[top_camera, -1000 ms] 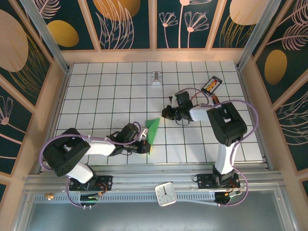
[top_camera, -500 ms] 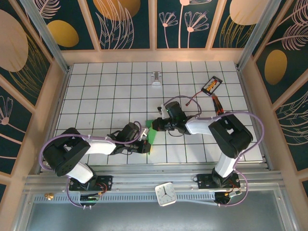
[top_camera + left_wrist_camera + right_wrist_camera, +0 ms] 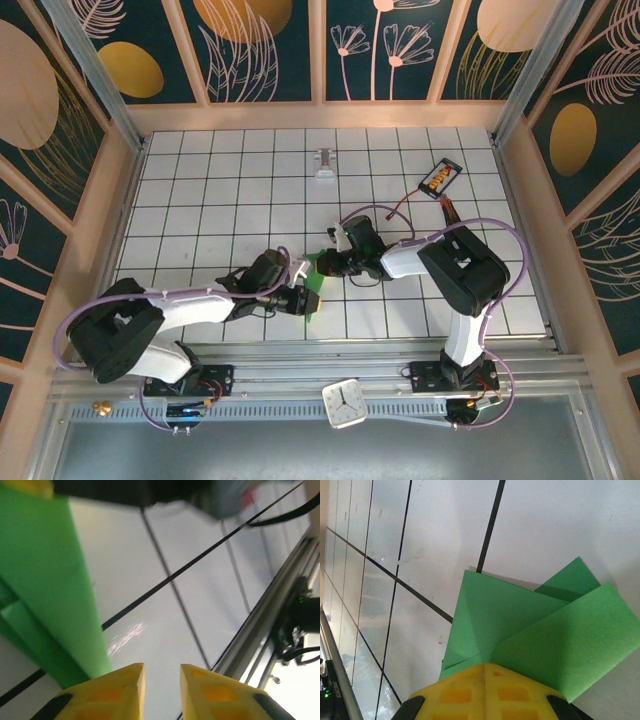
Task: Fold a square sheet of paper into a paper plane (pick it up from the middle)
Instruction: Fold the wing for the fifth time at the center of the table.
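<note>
Paper, bright green and folded into overlapping triangular flaps, lies flat on the white gridded table and fans out directly ahead of the right gripper. That gripper's yellow fingers are pressed together with no gap at the seam. Their tips sit on the spot where the folds converge, so it looks to be pressing the sheet down rather than pinching it, though the contact itself is hidden under the fingers. Seen from above, the paper sits between the two tools, with the right gripper at its far side and the left gripper at its near side. From the left wrist, the left gripper has its fingers a narrow slot apart with bare tile between them. The paper runs just beside its left finger and is not held by it. The main risk follows from this: only the closed right tips restrain the sheet, so any sideways drag could slide it over the smooth tiles and skew the crease. The flaps could also spring up. The left finger, so near the edge, might catch and lift a layer, and the two grippers work close enough together to bump.
</note>
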You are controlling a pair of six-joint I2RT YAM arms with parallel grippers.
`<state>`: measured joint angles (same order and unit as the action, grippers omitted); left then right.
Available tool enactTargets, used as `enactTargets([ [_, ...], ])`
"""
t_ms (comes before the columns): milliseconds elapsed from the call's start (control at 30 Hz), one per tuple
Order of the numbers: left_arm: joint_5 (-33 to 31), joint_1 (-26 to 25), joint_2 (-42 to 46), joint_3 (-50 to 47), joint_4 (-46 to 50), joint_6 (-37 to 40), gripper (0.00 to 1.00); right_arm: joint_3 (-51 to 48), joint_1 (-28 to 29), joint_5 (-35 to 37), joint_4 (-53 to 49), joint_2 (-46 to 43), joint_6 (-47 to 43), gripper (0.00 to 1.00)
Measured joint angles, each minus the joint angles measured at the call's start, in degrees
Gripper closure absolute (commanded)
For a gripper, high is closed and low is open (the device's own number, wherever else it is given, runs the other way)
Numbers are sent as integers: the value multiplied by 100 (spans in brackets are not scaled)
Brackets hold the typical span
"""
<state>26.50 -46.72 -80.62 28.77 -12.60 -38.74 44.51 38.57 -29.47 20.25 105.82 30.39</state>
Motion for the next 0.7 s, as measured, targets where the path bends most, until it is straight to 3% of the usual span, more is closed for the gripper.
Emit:
enactTargets([
  [67,-57,81,-15,90,-98,-28,94,-17,-2,-2,44,0,15,100],
  [167,-146,179,-297,304,-181,-37,100,-31,-11,-15,61,0,17,100],
  [467,-319,195,-1373,789,-321,118,100,-31,-13,-13,61,0,15,100],
  [700,-446,195,-1622,800,-299,293,100,-31,-17,-13,57,0,15,100],
])
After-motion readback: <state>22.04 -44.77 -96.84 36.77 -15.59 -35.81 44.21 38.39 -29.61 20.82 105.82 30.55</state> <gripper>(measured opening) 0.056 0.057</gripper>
